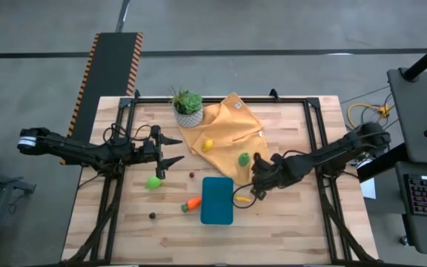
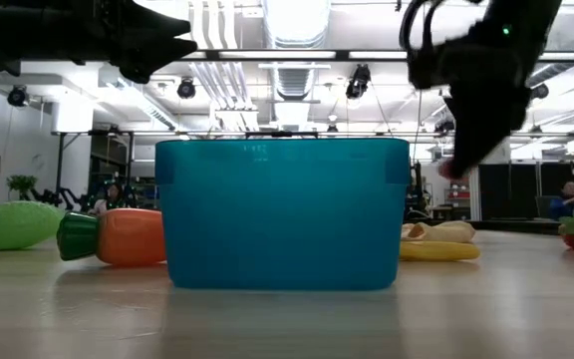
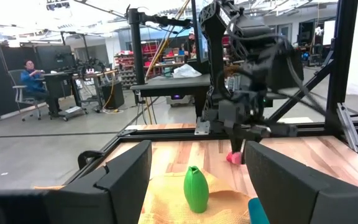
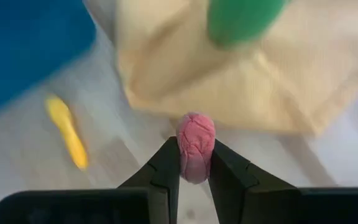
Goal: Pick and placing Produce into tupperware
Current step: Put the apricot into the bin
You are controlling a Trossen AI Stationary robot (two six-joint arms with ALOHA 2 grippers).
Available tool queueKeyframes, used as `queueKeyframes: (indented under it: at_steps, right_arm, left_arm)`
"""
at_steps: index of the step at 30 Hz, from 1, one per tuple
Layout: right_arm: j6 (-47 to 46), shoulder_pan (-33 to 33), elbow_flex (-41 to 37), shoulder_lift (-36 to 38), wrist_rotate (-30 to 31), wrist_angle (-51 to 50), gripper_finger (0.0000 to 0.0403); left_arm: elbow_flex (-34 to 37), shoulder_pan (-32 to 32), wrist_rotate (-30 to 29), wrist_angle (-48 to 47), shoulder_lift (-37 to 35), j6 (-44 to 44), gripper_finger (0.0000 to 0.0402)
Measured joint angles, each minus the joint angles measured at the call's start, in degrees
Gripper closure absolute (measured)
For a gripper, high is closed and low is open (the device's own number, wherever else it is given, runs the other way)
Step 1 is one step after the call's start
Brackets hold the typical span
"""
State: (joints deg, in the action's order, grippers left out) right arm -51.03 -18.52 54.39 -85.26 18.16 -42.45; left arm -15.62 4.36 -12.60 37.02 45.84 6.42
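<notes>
A pink toy fruit (image 4: 196, 146) sits pinched between the right gripper (image 1: 257, 187)'s fingers, lifted just off the table near the mustard cloth (image 1: 228, 122). The teal tupperware (image 1: 217, 200) lies at about eight o'clock from that gripper and looks empty from above, so nothing appears placed yet. Still out: a carrot (image 1: 192, 203) and lime piece (image 1: 153, 182) at its nine to ten o'clock, a banana (image 1: 242, 199) at three, a lemon (image 1: 207, 145) and green piece (image 1: 243, 159) on the cloth. The left gripper (image 1: 173, 149) waits with fingers spread, holding nothing.

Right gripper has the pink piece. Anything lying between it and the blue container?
Yes. In the high view a yellow banana lies on the table between the right gripper and the tupperware; otherwise bare wood.
</notes>
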Motion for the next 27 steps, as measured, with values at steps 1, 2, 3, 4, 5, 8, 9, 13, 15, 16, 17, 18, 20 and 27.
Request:
queueKeyframes:
  at_steps: [1, 2, 3, 4, 5, 8, 9, 13, 15, 16, 17, 18, 20, 27]
  right_arm:
    - [1.25, -0.11, -0.79, 1.26, 0.82, 2.16, 0.0342]
    - [2.73, -0.36, -1.62, 2.56, 1.74, 4.52, 0.0342]
    - [4.54, -0.65, -2.53, 3.85, 2.39, 7.23, 0.0342]
    - [6.36, -1.01, -3.63, 5.22, 2.96, 10.1, 0.0342]
    - [8.16, -1.42, -4.98, 6.61, 3.35, 13.09, 0.0342]
    - [13.51, -2.74, -9.86, 10.71, 3.83, 23.76, 0.0342]
    - [15.23, -3.24, -11.66, 12.05, 3.86, 27.28, 0.0342]
    - [20.77, -5.17, -18.92, 16.26, 3.67, 42.11, 0.0342]
    - [24.17, -5.97, -22.05, 17.29, 1.87, 50.57, 0.0344]
    - [25.93, -6.28, -23.46, 17.45, 0.91, 54.6, 0.0346]
    - [27.47, -6.47, -24.6, 17.47, -0.08, 58.05, 0.0347]
    - [28.49, -6.59, -25.62, 17.23, -0.86, 61.42, 0.0347]
    - [28.59, -6.62, -26.9, 17.0, -1.73, 64.14, 0.0347]
    - [27.95, -6.17, -26.34, 14.7, -1.62, 63.77, 0.0348]
  left_arm:
    - [0.0, 0.0, 0.0, 0.01, 0.0, 0.0, 0.0157]
    - [0.0, 0.0, -0.01, 0.0, 0.0, 0.01, 0.0157]
    - [0.0, 0.0, 0.0, 0.0, 0.0, 0.0, 0.0157]
    - [0.0, 0.0, 0.0, 0.0, 0.0, 0.0, 0.0157]
    - [0.0, 0.0, 0.0, 0.0, 0.0, 0.0, 0.0157]
    - [0.01, 0.0, 0.0, 0.0, -0.01, 0.0, 0.0157]
    - [0.02, 0.0, 0.0, 0.0, 0.0, 0.0, 0.0157]
    - [0.02, 0.0, -0.01, -0.01, 0.0, 0.0, 0.0157]
    - [0.02, 0.0, 0.0, -0.03, 0.0, 0.0, 0.0157]
    - [0.02, 0.0, 0.0, -0.03, 0.0, 0.0, 0.0157]
    - [0.02, 0.0, -0.01, 0.0, 0.0, 0.0, 0.0157]
    - [0.02, 0.0, 0.0, -0.02, 0.0, 0.0, 0.0157]
    - [0.02, 0.0, -0.01, -0.02, 0.0, 0.0, 0.0157]
    - [0.02, 0.0, 0.0, -0.01, 0.0, 0.0, 0.0157]
